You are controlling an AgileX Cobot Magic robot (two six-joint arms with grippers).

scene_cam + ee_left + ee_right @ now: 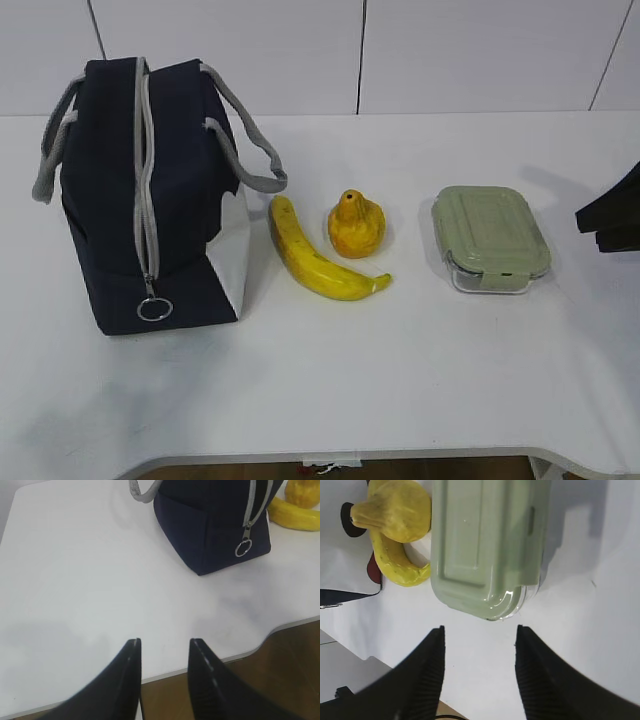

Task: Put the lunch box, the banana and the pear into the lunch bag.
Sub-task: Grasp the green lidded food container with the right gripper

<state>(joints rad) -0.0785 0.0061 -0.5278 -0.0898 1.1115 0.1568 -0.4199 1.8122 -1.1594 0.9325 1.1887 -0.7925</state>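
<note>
The lunch bag (140,200) stands on the left of the white table (400,380); its grey zipper's two edges stand apart above the ring pull (154,309), so the bag looks unzipped; the banana (315,255) lies just beside the bag, the pear (356,226) sits close against the banana's curve, and the lunch box (490,238) rests well apart on the right; nothing is in the bag yet, so I think the job is only at its start; the left gripper (165,647) hangs over bare table near the bag's zipper end, its two fingers partly apart and holding nothing; the right gripper (479,632) hangs to the right of the lunch box, its fingers spread and holding nothing too; the bag is already open, so the right gripper should go to the lunch box and pick it up, while the left one waits or helps keep the bag from sliding.
</note>
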